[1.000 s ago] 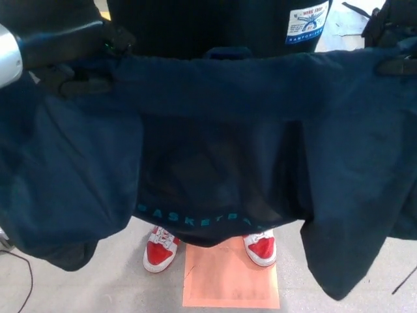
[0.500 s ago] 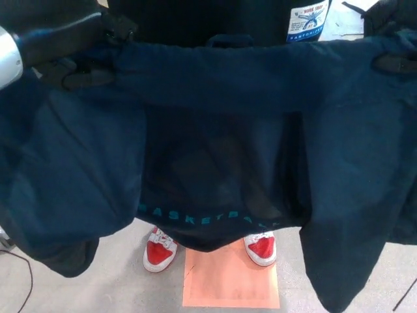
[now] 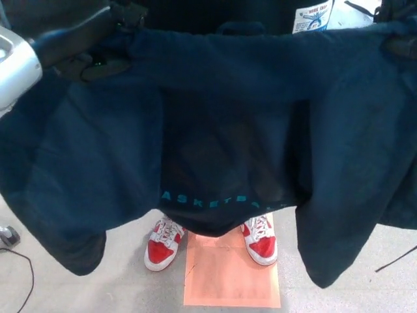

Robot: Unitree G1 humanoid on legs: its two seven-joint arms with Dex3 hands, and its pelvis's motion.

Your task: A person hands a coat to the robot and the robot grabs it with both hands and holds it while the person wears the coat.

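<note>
A dark navy coat (image 3: 215, 124) hangs spread wide across the head view, its collar edge stretched along the top. My left hand (image 3: 107, 45) grips the coat's top edge at the upper left, black fingers closed on the cloth. At the far upper right my right hand (image 3: 399, 36) holds the other end of that edge, mostly hidden by fabric. A person stands just behind the coat; a dark top with a white label (image 3: 311, 16) shows, and the coat has teal lettering (image 3: 221, 199).
The person's red and white shoes (image 3: 163, 242) stand one on the grey floor, one on an orange square mat (image 3: 231, 272). A thin black cable (image 3: 19, 257) lies at the lower left, another at the lower right.
The coat's top edge and both hands have risen in the picture and shifted a little right. The person's shoes have stayed in place.
</note>
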